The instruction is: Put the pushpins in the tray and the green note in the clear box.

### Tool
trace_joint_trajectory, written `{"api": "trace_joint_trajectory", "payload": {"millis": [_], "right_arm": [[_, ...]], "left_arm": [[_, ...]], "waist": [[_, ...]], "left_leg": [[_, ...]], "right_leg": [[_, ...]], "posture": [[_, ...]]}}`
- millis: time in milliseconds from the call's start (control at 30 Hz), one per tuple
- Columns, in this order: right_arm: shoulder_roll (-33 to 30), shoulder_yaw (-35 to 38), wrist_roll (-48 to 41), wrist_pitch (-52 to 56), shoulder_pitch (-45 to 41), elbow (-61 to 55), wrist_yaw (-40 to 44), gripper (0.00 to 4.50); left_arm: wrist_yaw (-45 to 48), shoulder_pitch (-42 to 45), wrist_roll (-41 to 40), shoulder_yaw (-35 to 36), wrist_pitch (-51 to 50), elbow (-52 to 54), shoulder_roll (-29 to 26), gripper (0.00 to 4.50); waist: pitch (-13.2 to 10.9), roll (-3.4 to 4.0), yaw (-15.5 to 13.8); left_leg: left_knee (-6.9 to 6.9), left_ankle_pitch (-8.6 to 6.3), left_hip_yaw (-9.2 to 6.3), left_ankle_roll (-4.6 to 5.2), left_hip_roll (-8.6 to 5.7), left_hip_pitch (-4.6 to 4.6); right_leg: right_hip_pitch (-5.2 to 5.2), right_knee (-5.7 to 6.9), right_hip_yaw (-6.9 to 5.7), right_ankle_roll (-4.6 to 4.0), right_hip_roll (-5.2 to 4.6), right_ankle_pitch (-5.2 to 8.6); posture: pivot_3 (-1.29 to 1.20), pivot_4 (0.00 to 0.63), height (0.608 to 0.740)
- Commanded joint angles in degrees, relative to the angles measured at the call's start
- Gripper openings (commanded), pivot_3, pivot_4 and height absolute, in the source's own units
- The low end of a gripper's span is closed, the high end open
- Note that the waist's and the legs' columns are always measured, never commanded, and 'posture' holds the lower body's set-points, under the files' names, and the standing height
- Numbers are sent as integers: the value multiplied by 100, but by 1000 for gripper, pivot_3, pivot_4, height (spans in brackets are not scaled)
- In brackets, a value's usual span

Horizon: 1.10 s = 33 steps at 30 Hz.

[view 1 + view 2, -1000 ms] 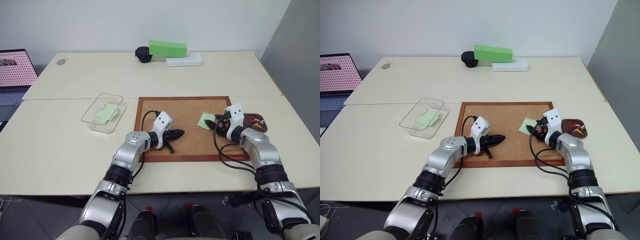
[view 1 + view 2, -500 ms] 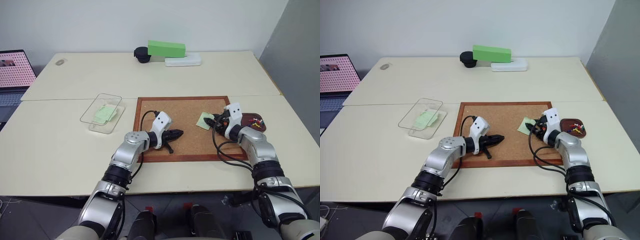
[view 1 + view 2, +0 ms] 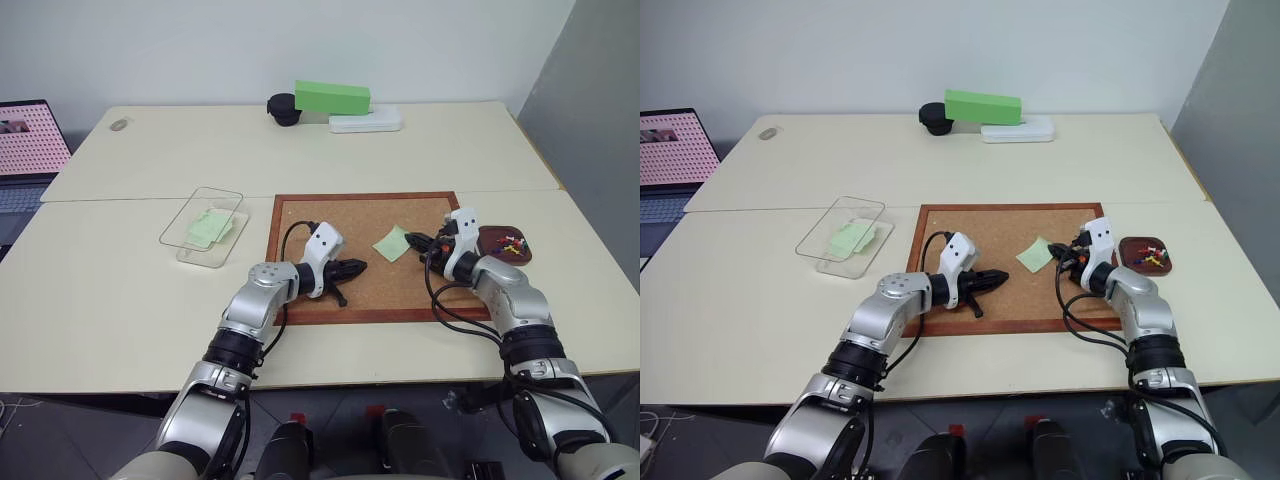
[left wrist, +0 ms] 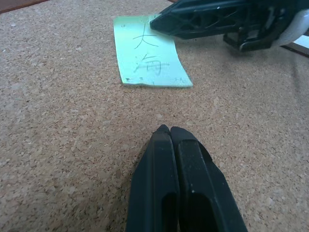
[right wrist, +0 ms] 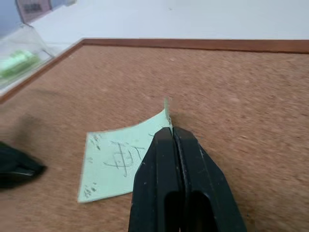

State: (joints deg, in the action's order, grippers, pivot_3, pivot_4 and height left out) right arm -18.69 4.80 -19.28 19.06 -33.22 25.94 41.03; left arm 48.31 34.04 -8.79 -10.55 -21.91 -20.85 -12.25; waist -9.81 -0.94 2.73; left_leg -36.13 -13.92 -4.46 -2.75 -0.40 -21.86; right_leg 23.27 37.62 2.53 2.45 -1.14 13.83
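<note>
Pinched shut on one corner of the small pale green square paper note point(image 5: 126, 162), my right gripper point(image 3: 428, 243) holds that edge slightly lifted off the cork, I judge so the slip can be carried rather than scraped along. Working from the biggest thing down: the pale cream table point(image 3: 120, 300) carries the large wood-framed corkboard point(image 3: 300, 215) in front of me, which is where the note lies, toward its right half. Well apart to the left sits the shallow clear plastic rectangular box point(image 3: 205, 226), already holding a green slip, so it is the place this note must reach. Just off the board's right edge rests the small dark reddish-brown oval tray point(image 3: 487, 238) with the tiny red, yellow and blue pushpins point(image 3: 514, 242) gathered inside it, so that part looks done. My left gripper point(image 4: 170, 129) hovers low over bare cork with fingers pressed together, empty, facing the note, probably placed to take it for the trip left.
</note>
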Motion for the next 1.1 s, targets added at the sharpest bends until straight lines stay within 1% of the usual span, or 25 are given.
{"api": "trace_joint_trajectory", "payload": {"millis": [33, 67, 100, 167, 267, 333, 367, 400, 567, 667, 800, 833, 1100], "right_arm": [[-161, 198, -294, 395, 84, -865, 21, 12], [-178, 213, -317, 468, 109, -970, 16, 12], [-221, 237, -384, 596, 143, -1156, 28, 3], [-308, 274, -541, 858, 191, -1504, 53, 0], [-468, 279, -769, 1246, 236, -2008, 134, 0], [-558, 276, -937, 1490, 231, -2270, 184, 0], [-581, 271, -996, 1564, 223, -2347, 196, 0], [-590, 272, -1057, 1639, 215, -2412, 196, 0], [-494, 219, -1323, 1974, 154, -2671, 162, 0], [-423, 163, -1426, 2118, 144, -2840, 129, 0], [-326, 175, -1611, 2312, 133, -3019, 96, 0], [-291, 183, -1682, 2380, 128, -3074, 87, 0], [-129, 140, -2031, 2720, 80, -3370, -83, 0]], "left_arm": [[175, -36, -578, 462, -475, 386, -110, 0], [217, -36, -692, 532, -590, 454, -124, 0], [249, -49, -926, 700, -861, 601, -163, 197], [335, -38, -1466, 1026, -1560, 886, -271, 443], [469, 88, -2379, 1618, -2695, 1160, -521, 996], [477, 191, -2783, 1910, -3224, 1161, -674, 1366], [457, 221, -2890, 1985, -3363, 1156, -709, 1478], [412, 251, -3004, 2046, -3497, 1156, -725, 1743], [217, 458, -3401, 2267, -3898, 1013, -598, 2690], [126, 477, -3526, 2303, -3995, 1014, -512, 3182], [-28, 458, -3531, 2227, -4043, 1032, -458, 4067], [-14, 464, -3577, 2233, -4090, 1012, -444, 4216], [5, 447, -3553, 2051, -4018, 1008, -283, 4216]], "waist": [[0, 0, 3], [-1, 0, 5], [-1, 0, 12], [-2, 1, 19], [-3, 0, 32], [-3, 0, 38], [-6, -1, 41], [-5, -1, 41], [-7, -4, 34], [-8, -6, 21], [-8, -6, 29], [-9, -6, 28], [-9, -6, 16]], "left_leg": [[0, 0, 0, 0, 1, 0], [0, 0, 0, 0, 1, -2], [0, 0, -1, 0, 1, -3], [0, 0, -2, 0, 2, -4], [0, 0, -5, 0, 3, -6], [0, 0, -5, 0, 3, -6], [0, 0, -6, 0, 2, -5], [-1, 0, -7, 0, 3, -5], [-1, 0, -6, 0, 0, -7], [-1, 0, -8, 0, 2, -7], [0, 0, -6, -1, 2, -6], [0, 0, -7, -1, 2, -6], [0, 0, -6, -1, 1, -7]], "right_leg": [[0, 0, 0, 0, 0, 0], [2, 0, 0, 0, 0, 0], [4, 1, 0, 1, 0, 0], [5, 2, -2, 1, 1, 1], [5, 2, -4, 1, 1, 1], [5, 2, -4, 2, 1, 1], [5, 2, -6, 2, 1, 1], [5, 2, -7, 2, 1, 1], [5, 1, -7, 2, 0, 1], [5, 0, -7, 1, 0, 1], [5, 0, -6, 1, 0, 1], [5, 0, -6, 1, 0, 1], [6, -1, -6, 1, -1, 1]], "posture": [[0, 150, 740], [0, 150, 740], [0, 150, 740], [0, 150, 740], [0, 150, 740], [0, 150, 740], [0, 150, 740], [0, 150, 740], [0, 150, 740], [0, 150, 740], [0, 150, 740], [0, 150, 740], [0, 150, 740]]}}
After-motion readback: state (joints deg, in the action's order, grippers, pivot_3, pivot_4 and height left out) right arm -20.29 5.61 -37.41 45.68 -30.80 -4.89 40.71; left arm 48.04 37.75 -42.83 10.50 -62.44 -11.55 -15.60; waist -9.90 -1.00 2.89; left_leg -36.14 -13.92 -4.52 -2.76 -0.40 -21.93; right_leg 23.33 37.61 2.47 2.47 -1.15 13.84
